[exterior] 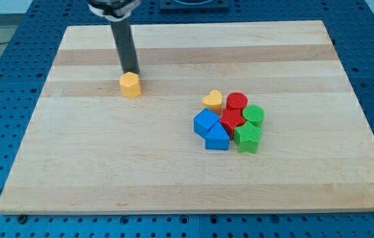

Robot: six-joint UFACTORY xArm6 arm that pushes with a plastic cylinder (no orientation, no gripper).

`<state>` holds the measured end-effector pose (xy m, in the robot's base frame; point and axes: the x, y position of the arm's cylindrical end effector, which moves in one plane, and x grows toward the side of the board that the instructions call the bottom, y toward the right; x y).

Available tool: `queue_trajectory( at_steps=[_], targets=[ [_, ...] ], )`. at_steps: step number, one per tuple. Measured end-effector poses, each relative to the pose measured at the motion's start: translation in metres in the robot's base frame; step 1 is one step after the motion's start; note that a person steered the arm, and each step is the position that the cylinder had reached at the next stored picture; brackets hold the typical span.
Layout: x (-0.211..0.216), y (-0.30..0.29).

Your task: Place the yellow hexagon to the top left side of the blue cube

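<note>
My tip (131, 71) touches the yellow hexagon (130, 85) near the bench (74, 165) top-left corner, well apart from the blue cube (206, 123); no jaws present.

Yellow hexagon (130, 85) upright, alone at the view's upper left, well apart from blue cube (206, 123) and its cluster

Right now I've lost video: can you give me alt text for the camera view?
My tip rests at the top edge of the yellow hexagon, which sits alone on the wooden board. Just right of the view's centre, the blue cube sits in a tight cluster with other blocks.
</note>
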<state>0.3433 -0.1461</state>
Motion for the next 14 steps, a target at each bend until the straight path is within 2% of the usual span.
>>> queue_trajectory(
  at_steps=[1,2,3,4,6,7,9,11,13,14],
  targets=[
    [0.017,-0.038],
    [0.034,-0.033],
    [0.035,0.023],
    [0.033,0.043],
    [0.002,0.05],
    [0.015,0.056],
    [0.07,0.058],
    [0.076,0.063],
    [0.076,0.095],
    [0.081,0.072]
  ],
)
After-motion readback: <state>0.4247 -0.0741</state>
